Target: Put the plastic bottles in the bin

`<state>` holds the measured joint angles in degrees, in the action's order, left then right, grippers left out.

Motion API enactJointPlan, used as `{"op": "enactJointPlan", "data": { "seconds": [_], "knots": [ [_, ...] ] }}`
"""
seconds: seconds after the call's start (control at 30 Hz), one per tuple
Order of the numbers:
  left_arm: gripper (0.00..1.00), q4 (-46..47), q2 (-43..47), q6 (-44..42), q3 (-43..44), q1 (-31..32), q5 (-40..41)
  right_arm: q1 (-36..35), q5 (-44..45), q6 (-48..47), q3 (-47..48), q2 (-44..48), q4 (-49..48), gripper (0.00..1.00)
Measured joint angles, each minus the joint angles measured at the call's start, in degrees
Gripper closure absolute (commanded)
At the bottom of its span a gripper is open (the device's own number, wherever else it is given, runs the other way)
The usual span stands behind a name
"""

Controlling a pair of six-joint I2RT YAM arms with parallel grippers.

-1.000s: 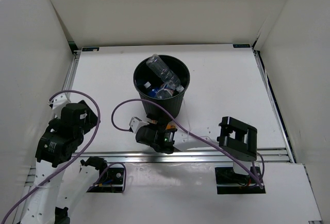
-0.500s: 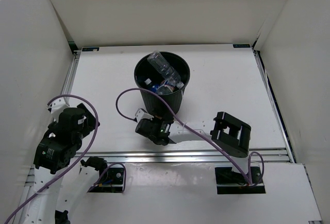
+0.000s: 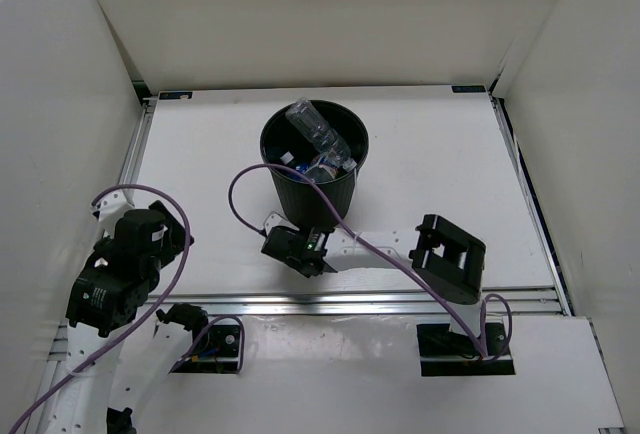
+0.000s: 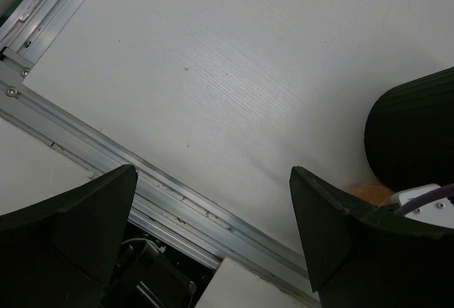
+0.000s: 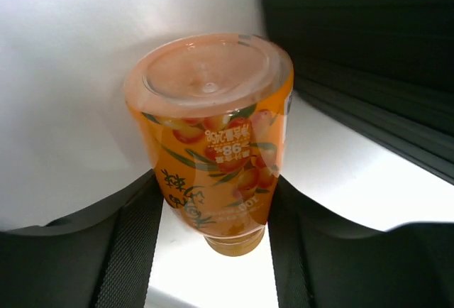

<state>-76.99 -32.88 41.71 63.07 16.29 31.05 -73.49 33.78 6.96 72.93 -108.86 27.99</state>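
Observation:
The black bin stands mid-table with clear plastic bottles inside, one sticking up past the rim. The short orange bottle lies on its side right by the bin's ribbed wall. My right gripper is shut on it, one black pad pressing each side. From above the right gripper sits low at the bin's near foot and covers that bottle. My left gripper hangs open over the table's near-left edge, nothing between its fingers. A bit of orange shows beside the bin.
An aluminium rail runs along the table's near edge. Purple cables loop from both arms, one arching beside the bin. White walls enclose the table on three sides. The left arm sits at the near-left corner.
My right gripper has shut on the orange bottle at the bin's foot after moving slightly down. The left arm held almost still.

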Motion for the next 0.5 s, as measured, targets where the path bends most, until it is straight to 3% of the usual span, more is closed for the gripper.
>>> {"op": "enactJointPlan", "data": {
  "seconds": [0.27,0.5],
  "knots": [
    [0.0,0.0,0.0,1.8,0.0,0.0,0.8,-0.9,-11.5,2.9,7.5,3.2,8.4,0.99],
    [0.0,0.0,0.0,3.1,0.0,0.0,1.7,-5.2,-14.6,3.7,22.9,9.7,15.8,0.99]
  ]
}}
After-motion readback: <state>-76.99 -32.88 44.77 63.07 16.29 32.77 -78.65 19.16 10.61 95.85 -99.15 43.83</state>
